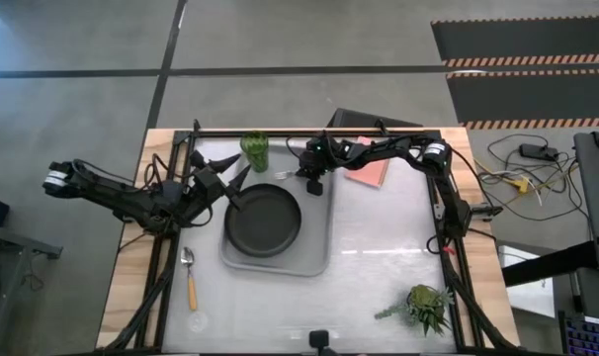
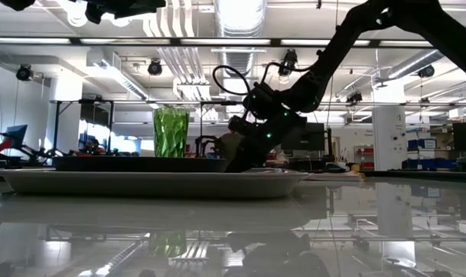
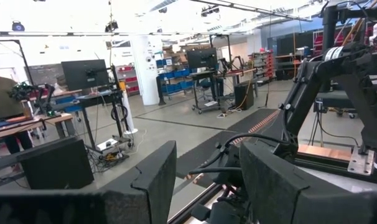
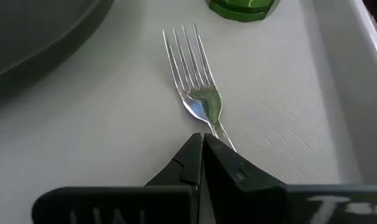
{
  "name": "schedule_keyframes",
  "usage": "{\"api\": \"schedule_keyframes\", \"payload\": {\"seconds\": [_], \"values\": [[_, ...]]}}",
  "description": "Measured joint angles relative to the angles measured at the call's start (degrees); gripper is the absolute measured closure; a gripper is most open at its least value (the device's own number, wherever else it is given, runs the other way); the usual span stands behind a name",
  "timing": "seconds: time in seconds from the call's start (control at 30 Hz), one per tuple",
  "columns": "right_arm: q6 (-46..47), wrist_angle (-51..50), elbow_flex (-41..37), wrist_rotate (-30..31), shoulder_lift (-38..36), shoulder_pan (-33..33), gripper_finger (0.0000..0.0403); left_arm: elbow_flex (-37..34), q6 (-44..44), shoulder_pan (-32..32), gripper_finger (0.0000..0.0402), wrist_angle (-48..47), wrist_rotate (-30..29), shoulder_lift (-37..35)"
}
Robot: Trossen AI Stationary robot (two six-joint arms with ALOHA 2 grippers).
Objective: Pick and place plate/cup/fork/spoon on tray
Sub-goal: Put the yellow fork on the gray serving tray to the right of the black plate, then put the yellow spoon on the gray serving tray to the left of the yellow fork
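Note:
The light-grey tray [image 1: 314,237] holds the black plate [image 1: 264,220] on its left half. The green cup [image 1: 255,150] stands at the tray's far left corner and also shows in the low view [image 2: 171,132]. The fork [image 4: 191,68] lies on the tray's far part, its tines pointing toward the cup. My right gripper [image 4: 203,142] is shut beside it, low on the tray [image 1: 313,185]. My left gripper [image 1: 238,190] is open and empty, raised over the plate's left rim. The spoon [image 1: 190,277] lies on the table left of the tray. My right gripper's two closed fingertips are beside the fork's neck [image 4: 217,127], just behind the tines. The fingers slant down from the table's right side, roughly along the fork, and hide the handle. The tines [image 4: 185,46] lie low on the tray floor; whether they touch it I cannot tell.
A salmon-pink pad [image 1: 371,173] lies right of the tray's far end, under my right arm. A small green plant [image 1: 424,307] stands at the near right. The left wrist view shows a person [image 3: 2,99] in the room beyond the table.

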Motion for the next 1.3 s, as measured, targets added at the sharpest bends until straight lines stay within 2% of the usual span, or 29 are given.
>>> {"api": "schedule_keyframes", "payload": {"seconds": [0.23,0.43,0.7,0.9,1.07,1.2,1.3], "values": [[2.3,0.0,0.8,1.7,-0.2,-0.1,0.0394,0.0,0.0,0.0,0.0242,0.0,0.0,0.0],[5.5,-0.9,3.4,10.5,-0.2,-0.3,0.0394,0.0,0.0,0.0,0.0242,0.0,0.0,0.0],[6.1,-6.3,6.6,10.1,-1.6,-0.5,0.0394,0.0,0.0,0.0,0.0242,0.0,0.0,0.0],[7.0,-14.5,6.2,10.0,-9.1,1.2,0.0394,0.0,-1.5,-0.1,0.0242,-0.6,0.0,0.0],[8.1,-18.2,3.0,10.1,-18.8,4.3,0.0394,0.0,-12.5,-0.9,0.0242,-8.3,0.0,0.0],[8.2,-18.3,-1.4,10.3,-27.5,7.9,0.0394,0.0,-29.1,-4.4,0.0242,-20.4,0.9,0.2],[8.0,-17.4,-5.0,10.4,-33.2,10.8,0.0394,1.2,-42.5,-8.1,0.0242,-28.8,4.0,0.1]]}}
